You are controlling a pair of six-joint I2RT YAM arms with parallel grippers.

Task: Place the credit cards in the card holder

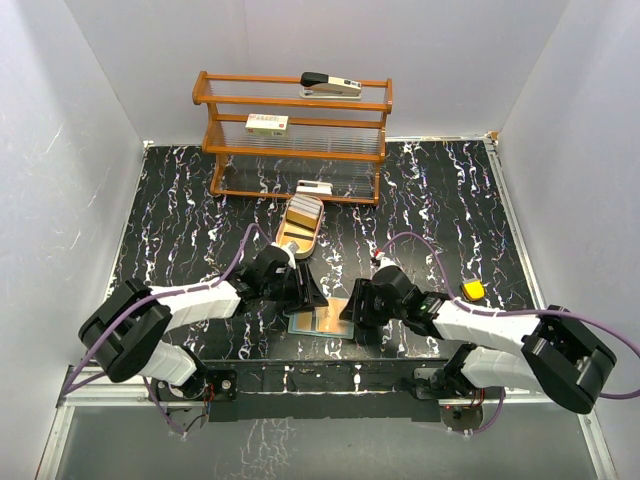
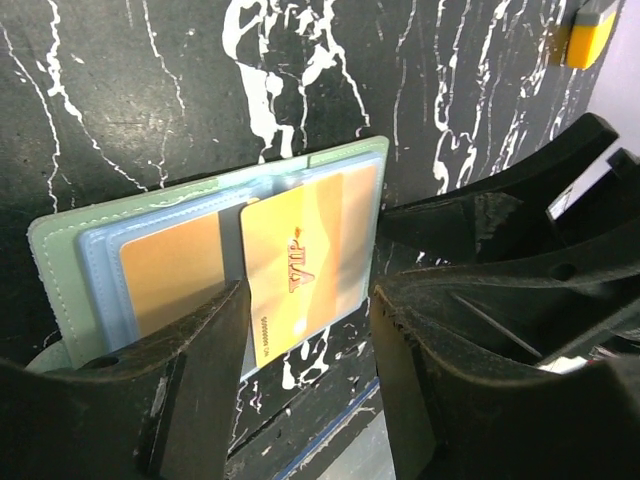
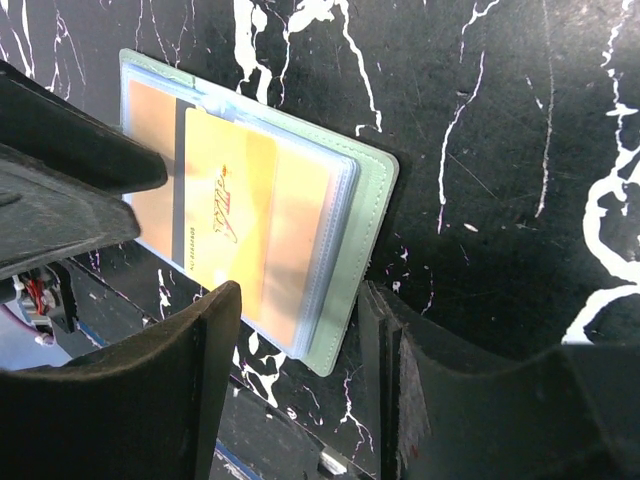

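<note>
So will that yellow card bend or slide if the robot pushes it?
It probably stays stiff: the yellow card lies flat with straight edges. It looks glossy, so it may slide easily over the card holder. Thin and flat, it likely won't roll.

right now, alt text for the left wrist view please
A gold-orange card sits partly slid into a clear pocket of the open sage-green card holder on a black marbled table, between the left claw's fingers. The right claw's fingers loom at right.
</note>
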